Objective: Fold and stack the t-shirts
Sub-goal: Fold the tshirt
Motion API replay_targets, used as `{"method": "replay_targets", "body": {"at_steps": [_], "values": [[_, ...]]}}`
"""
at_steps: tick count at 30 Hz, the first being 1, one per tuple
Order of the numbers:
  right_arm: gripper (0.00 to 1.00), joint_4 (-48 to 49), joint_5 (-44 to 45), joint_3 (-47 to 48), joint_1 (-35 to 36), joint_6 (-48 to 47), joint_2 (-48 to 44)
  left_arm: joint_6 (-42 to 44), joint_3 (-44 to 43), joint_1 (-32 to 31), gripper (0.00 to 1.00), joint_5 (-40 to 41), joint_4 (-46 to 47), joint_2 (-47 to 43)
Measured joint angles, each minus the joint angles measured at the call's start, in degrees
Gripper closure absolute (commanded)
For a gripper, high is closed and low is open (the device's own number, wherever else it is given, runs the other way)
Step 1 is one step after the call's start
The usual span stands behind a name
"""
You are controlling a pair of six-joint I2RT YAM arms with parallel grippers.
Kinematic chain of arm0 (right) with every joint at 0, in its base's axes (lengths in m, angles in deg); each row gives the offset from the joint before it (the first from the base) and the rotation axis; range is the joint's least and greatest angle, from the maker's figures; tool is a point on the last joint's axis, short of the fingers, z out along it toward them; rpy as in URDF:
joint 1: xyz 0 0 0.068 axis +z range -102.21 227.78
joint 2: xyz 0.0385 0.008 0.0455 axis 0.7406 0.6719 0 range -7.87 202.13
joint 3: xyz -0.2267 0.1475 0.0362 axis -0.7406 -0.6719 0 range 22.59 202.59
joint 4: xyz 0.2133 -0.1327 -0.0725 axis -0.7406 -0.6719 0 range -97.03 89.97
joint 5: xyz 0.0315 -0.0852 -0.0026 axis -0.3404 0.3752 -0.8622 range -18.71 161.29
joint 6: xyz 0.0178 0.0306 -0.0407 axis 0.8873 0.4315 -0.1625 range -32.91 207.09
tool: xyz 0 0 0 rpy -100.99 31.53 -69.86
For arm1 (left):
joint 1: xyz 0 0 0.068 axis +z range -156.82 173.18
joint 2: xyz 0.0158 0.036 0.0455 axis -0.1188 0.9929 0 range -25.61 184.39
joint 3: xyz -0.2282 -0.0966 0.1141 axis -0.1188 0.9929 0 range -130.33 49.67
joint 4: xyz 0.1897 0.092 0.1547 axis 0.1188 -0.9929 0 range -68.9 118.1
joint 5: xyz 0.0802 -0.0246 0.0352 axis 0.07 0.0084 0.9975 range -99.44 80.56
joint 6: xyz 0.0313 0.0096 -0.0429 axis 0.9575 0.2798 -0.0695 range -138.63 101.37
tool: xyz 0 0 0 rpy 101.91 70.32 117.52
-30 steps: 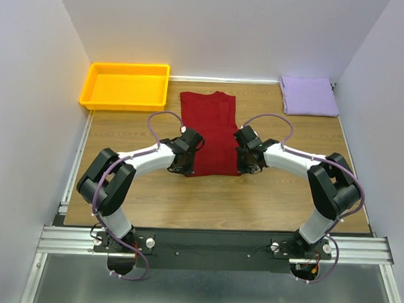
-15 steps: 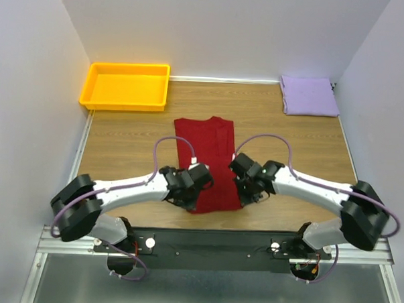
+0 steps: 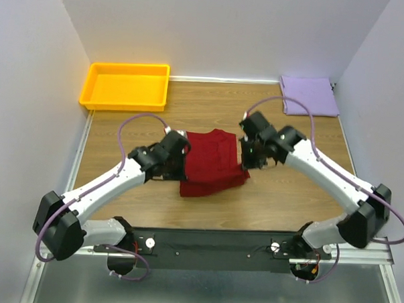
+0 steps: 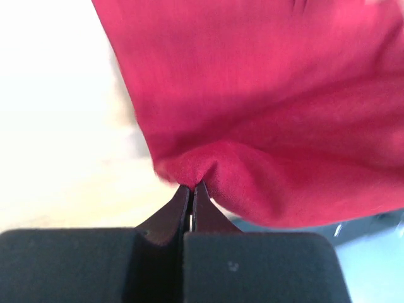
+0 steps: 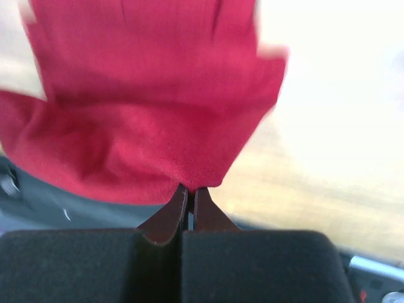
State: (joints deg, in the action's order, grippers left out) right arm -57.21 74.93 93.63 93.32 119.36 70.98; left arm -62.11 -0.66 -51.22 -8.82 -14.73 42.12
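The deep red t-shirt (image 3: 211, 162) is seen at the middle of the table (image 3: 287, 195), doubled over on itself. Half a second ago it was stretched lengthwise, its near hem close to the near edge. That hem has since been raised and carried toward the far side, so the cloth now covers a shorter patch.

A bunched fold of red fabric at the shirt's left edge is pinched by the left gripper (image 4: 191, 188), its fingers pressed together. The right edge is pinched in the same way by the right gripper (image 5: 190, 189). Both arms are raised higher over the table than before.

The pale lavender t-shirt (image 3: 310, 96) is left folded at the far right corner, and the yellow-orange tray (image 3: 126, 88) at the far left, both unmoved.
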Motion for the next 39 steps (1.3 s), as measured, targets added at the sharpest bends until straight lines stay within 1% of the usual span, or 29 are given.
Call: {"method": "replay_targets", "body": {"at_steps": [4, 9, 13, 16, 19, 24, 31, 36, 38, 39], "values": [[0.99, -0.72, 0.61, 12.35, -8.04, -5.51, 8.0, 6.56, -6.91, 8.72, 1.0, -0.35, 3.39, 4.33], [0.99, -0.09, -0.74, 26.25, -14.01, -11.28, 19.71, 13.03, -14.16, 17.22, 1.0, -2.8, 7.65, 11.74], [0.99, -0.24, -3.15, 35.58, -16.9, -14.38, 28.48, 16.13, -18.23, 21.99, 1.0, -5.07, 10.62, 18.62], [0.99, 0.13, -5.16, 42.77, -18.97, -16.02, 36.06, 17.53, -19.91, 24.37, 1.0, -6.45, 12.87, 23.78], [0.99, 1.31, -6.67, 46.86, -20.37, -16.98, 42.34, 18.45, -20.83, 26.08, 1.0, -7.69, 15.08, 29.07], [0.99, 4.57, -8.15, 48.68, -21.4, -17.35, 48.83, 18.64, -21.4, 27.63, 1.0, -8.24, 19.17, 35.82], [0.99, 11.47, -9.18, 48.39, -23.34, -16.61, 52.81, 18.64, -25.2, 28.72, 1.0, -8.24, 24.17, 41.72], [0.99, 14.8, -9.79, 45.18, -24.68, -16.06, 53.24, 18.67, -25.97, 28.7, 1.0, -8.96, 26.1, 42.64], [0.99, 16.2, -10.56, 42.4, -24.79, -16.09, 52.68, 18.8, -25.68, 28.65, 1.0, -9.25, 26.08, 42.1], [0.99, 17.2, -10.95, 39.43, -24.85, -16.09, 51.43, 18.84, -25.11, 28.63, 1.0, -9.33, 26.01, 41.42]]}}
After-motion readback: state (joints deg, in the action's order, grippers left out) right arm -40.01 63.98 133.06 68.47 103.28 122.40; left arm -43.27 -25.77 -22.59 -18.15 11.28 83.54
